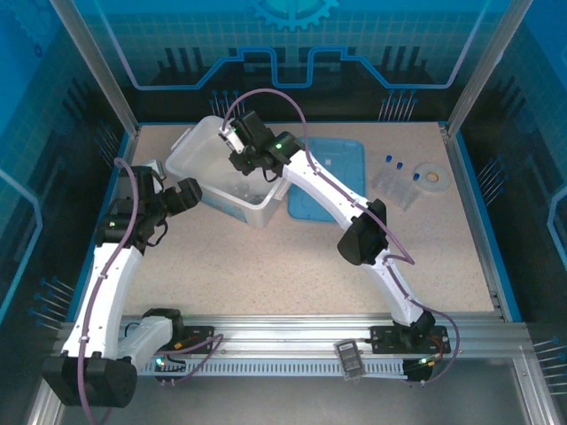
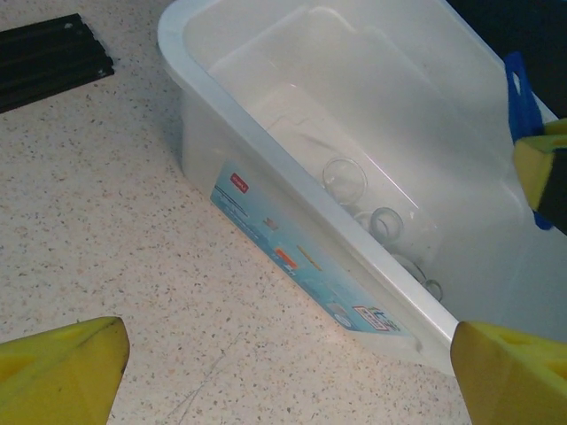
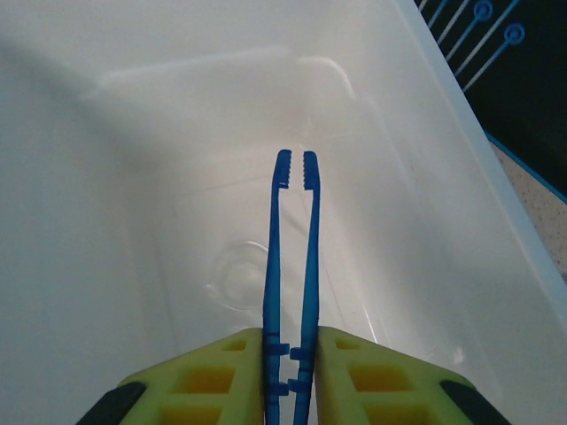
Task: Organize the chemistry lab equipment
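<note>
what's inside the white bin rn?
Clear glass beakers lie on the bin floor; blue tweezers, clamped in the right pincer, point down into it. The near rim covers part of the floor, so no exact count.

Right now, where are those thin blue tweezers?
In the right wrist view, the blue tweezers are pinched between the right arm's yellow fingers, tips hanging inside the white plastic bin at the table's far left.

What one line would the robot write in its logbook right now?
right pincer: shut on tweezers, over box | left pincer: open, beside box | beakers: in box
</note>
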{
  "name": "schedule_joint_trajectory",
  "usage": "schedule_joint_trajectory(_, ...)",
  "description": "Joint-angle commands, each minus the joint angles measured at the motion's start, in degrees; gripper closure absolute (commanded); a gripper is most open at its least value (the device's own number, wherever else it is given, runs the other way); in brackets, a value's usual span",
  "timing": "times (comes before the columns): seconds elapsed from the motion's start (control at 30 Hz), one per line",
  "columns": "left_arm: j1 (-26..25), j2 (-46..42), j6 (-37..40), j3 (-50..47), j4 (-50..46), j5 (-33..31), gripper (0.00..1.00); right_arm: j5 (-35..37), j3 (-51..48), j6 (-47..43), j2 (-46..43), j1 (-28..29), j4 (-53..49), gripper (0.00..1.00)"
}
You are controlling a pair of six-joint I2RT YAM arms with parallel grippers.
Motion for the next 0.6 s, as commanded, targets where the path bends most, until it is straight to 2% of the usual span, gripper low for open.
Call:
schedule_joint_trajectory(0.0,0.44,0.15,1.09,-0.95,1.00,2.59,0.05,-3.17,1.96,-3.23,1.97,-1.22,1.15,0.78)
schedule_joint_trajectory(0.4,0.37,1.12,1.11,-1.22,1.37,4.65,0.05,-0.24,4.58,-9.95,9.12,-3.98,2.92,0.77)
schedule_joint_trajectory(0.57,0.37,1.21,1.06,-1.22,1.36,4.88,0.05,-1.31,4.24,-10.66,10.24,-5.17,2.41,0.77)
